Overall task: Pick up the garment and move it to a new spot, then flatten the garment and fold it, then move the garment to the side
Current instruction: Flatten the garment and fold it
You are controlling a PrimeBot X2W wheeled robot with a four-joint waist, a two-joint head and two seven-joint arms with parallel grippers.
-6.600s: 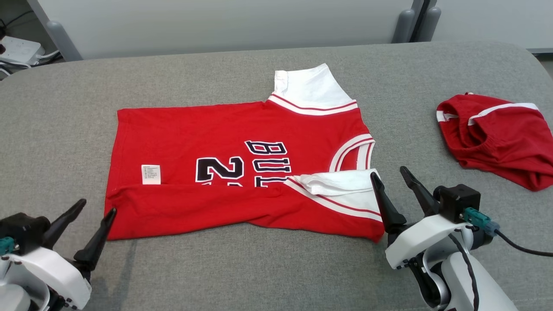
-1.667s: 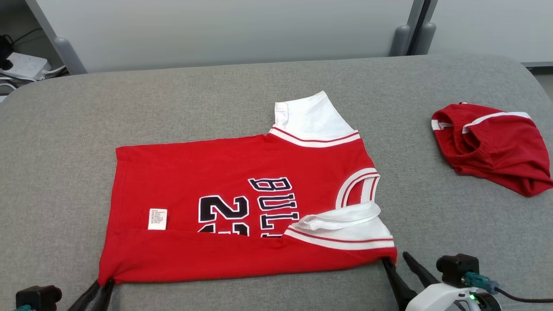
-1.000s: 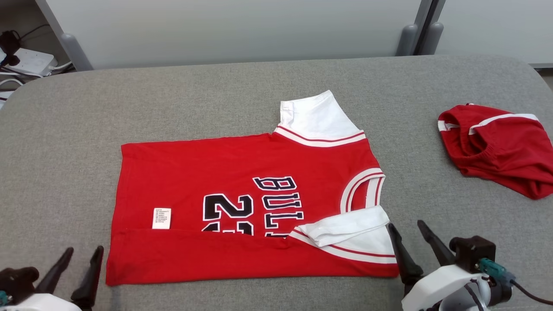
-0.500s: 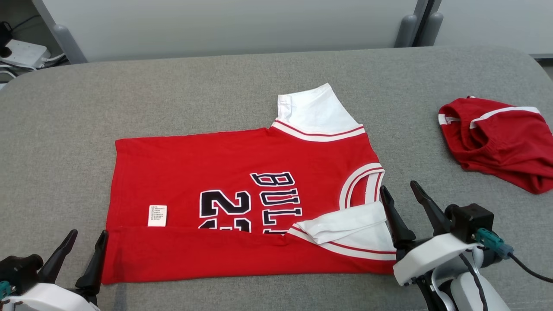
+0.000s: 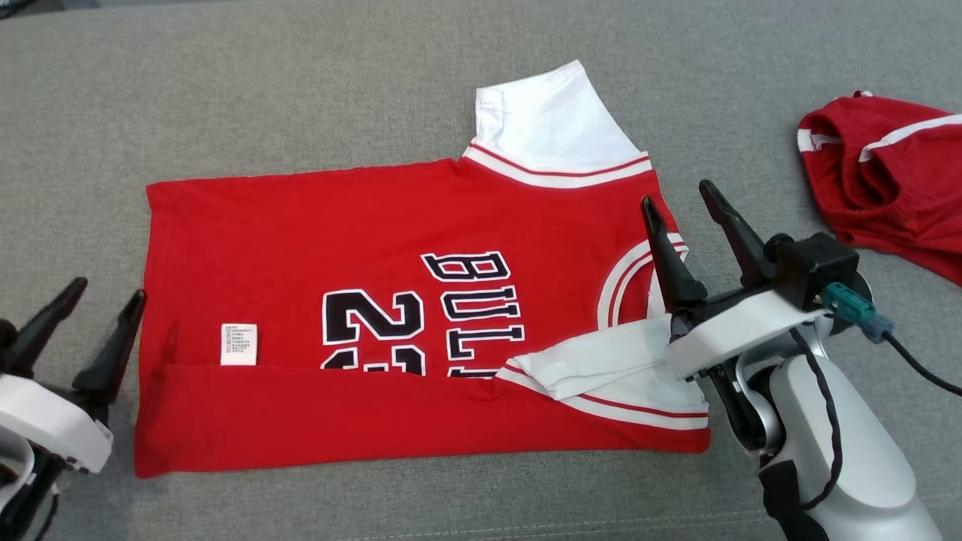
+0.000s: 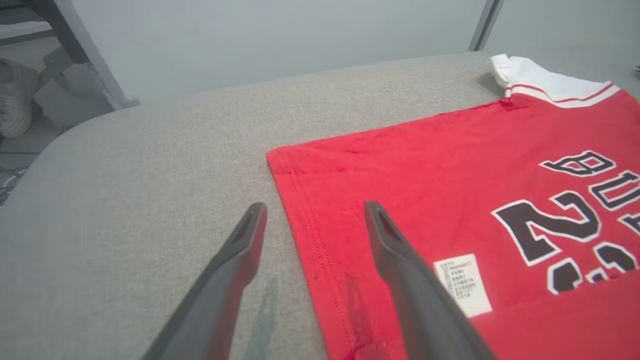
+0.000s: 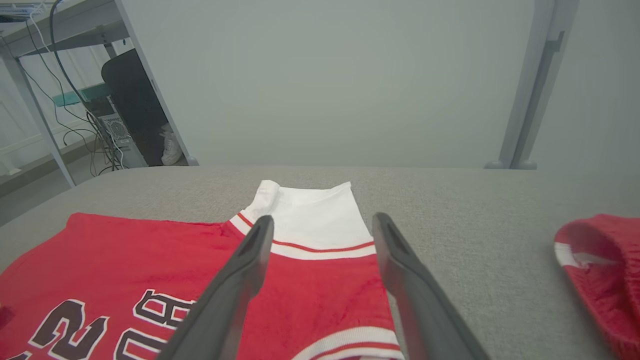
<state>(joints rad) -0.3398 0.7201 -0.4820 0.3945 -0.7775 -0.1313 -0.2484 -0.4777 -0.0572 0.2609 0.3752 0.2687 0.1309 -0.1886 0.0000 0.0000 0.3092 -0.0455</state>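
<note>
Matt knit jersey [image 5: 376, 225], felt-like table [image 5: 301, 90]

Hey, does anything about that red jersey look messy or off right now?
Yes. The jersey is only half folded: its near edge is turned up over the number, the near white sleeve lies bunched, and the far sleeve sticks out flat. The other red garment at right sits crumpled.

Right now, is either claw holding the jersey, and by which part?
Nothing is held. The left claw is open by the hem end of the jersey; the right claw is open over its neck end, no cloth pinched.
</note>
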